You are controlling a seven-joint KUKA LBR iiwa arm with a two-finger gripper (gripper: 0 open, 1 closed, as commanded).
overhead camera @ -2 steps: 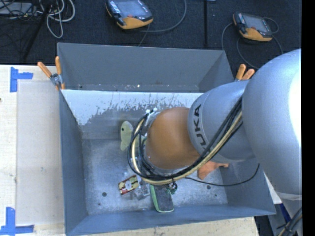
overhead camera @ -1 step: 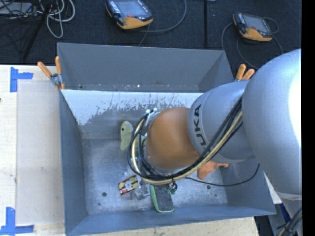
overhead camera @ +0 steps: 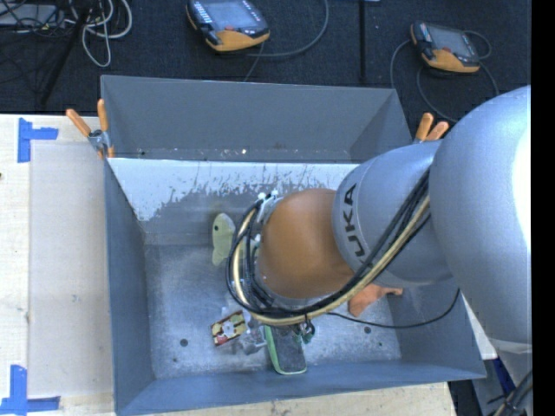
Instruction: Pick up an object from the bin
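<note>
Tool is low at the front floor of the bin, beneath the orange wrist cover. Whether it is released or clenched cannot be told. A small yellow-red-black item lies just beside it on the view's left. A green-edged dark flat piece lies just beside it on the right.

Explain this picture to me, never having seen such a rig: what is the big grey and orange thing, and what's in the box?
One camera looks down into a grey metal bin. The big grey shape from the right is a robot arm; the orange dome is its wrist cover. Its job is to pick one thing out. In the bin lie a pale green leaf-shaped piece, a small red and yellow thing, a dark green-rimmed thing and, half under the arm, an orange thing. Whether anything is held cannot be told.
</note>
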